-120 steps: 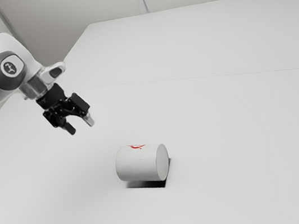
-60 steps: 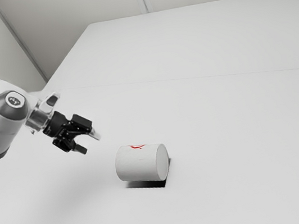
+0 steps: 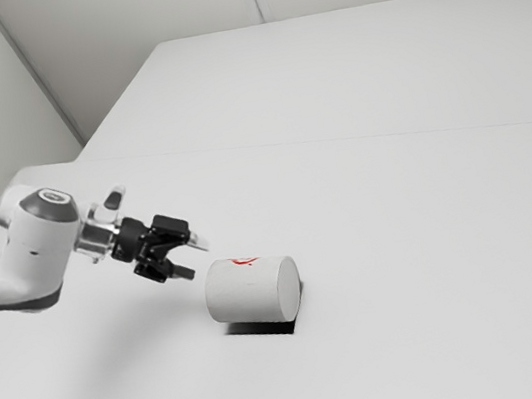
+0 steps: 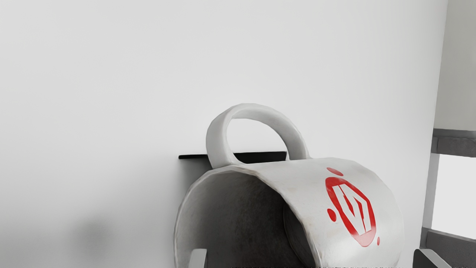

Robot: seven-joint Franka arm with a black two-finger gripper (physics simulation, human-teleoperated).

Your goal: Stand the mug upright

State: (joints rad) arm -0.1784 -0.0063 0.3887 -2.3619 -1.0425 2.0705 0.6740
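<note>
Beside the mug's end at the exterior view's left, my gripper [image 3: 197, 259] stands open, pointing toward the mug and slightly above the table. The white mug [image 3: 250, 291] lies on its side, its closed base facing the exterior view's right. In the wrist view the mug [image 4: 334, 208] shows its open mouth, its handle [image 4: 217, 143] and a red logo on the wall. The fingertips of the gripper [image 4: 310, 257] stand wide apart there, one in front of the mug's mouth, the other past its outer wall. Nothing is held.
The white table [image 3: 422, 286] extends around the mug. A second white surface [image 3: 348, 75] rises behind it in the exterior view. A dark thin line crosses the exterior view's lower left corner. Grey framing [image 4: 455, 147] stands beyond the table in the wrist view.
My arm has come down and moved toward the exterior view's right, with the hand tilting to a flatter angle and nearing the mug. The mug has not moved.
</note>
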